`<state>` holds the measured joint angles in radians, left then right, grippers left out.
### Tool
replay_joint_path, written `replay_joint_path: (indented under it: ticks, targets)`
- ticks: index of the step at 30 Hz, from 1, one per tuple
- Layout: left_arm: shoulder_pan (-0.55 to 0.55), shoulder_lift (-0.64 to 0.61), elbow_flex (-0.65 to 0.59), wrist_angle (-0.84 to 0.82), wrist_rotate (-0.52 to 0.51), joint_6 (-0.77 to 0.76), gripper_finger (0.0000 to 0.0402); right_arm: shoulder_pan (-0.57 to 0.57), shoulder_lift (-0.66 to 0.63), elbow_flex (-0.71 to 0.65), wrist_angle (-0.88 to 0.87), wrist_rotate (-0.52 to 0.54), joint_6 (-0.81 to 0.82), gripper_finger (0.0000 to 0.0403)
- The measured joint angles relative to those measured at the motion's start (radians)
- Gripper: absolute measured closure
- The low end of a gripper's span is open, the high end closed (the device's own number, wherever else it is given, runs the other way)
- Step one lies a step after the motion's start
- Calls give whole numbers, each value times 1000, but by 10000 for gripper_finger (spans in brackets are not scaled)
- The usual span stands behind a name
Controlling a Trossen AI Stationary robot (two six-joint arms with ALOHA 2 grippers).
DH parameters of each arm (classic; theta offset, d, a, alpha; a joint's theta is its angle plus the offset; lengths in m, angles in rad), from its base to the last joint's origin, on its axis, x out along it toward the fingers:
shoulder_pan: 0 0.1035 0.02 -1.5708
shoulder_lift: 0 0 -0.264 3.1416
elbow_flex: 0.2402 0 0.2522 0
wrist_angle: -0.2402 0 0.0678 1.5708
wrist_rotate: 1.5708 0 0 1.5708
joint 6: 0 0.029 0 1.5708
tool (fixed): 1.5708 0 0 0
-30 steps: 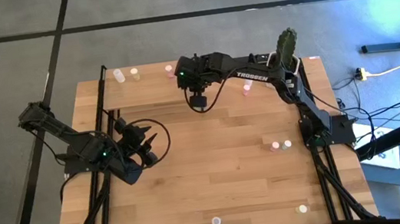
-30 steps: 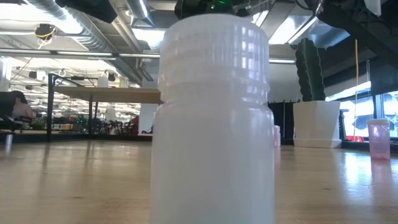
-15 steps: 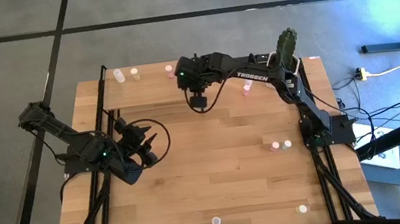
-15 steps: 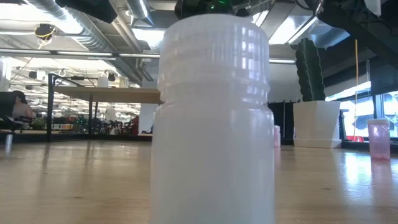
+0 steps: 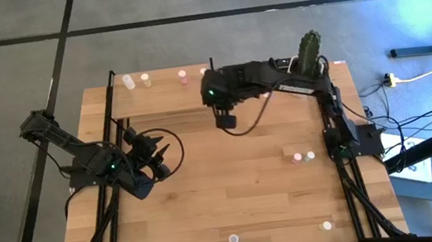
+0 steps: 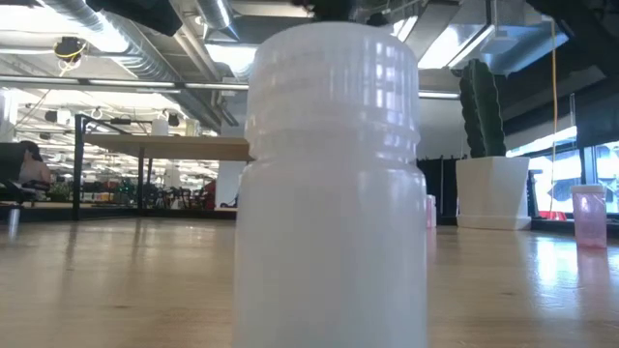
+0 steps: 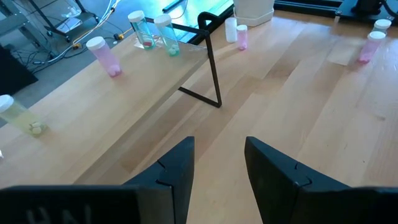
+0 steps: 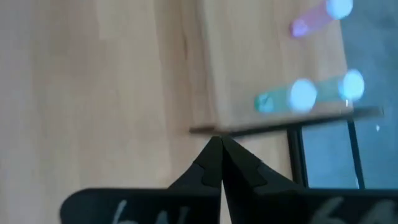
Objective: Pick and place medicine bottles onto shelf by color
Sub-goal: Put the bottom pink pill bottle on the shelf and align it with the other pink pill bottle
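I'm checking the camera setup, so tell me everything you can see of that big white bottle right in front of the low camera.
The white bottle stands upright on the wooden table, so close to the low camera that it fills the middle of that view. It looks like translucent white plastic, with a ribbed screw cap, a stepped collar below it and a smooth round body. Nothing grips it. Its base is out of frame.
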<state>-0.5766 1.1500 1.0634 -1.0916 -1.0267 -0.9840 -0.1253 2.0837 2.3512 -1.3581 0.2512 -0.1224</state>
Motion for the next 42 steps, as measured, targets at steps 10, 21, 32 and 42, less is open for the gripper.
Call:
replay_joint_path:
  ticks: [10, 21, 32, 42]
  targets:
    - [-36, 0, 0, 1, 0, -2, 266, 139, -121, 0, -130, 36, 210, 396]
    - [-55, 0, 0, 1, 0, -4, 266, 184, -143, -2, -186, 44, 196, 396]
    - [-55, 0, 0, 8, 32, -46, 266, 234, -204, -2, -214, 3, 285, 396]
    - [-55, 0, 0, 8, 97, -56, 266, 305, -275, -5, -213, -43, 385, 396]
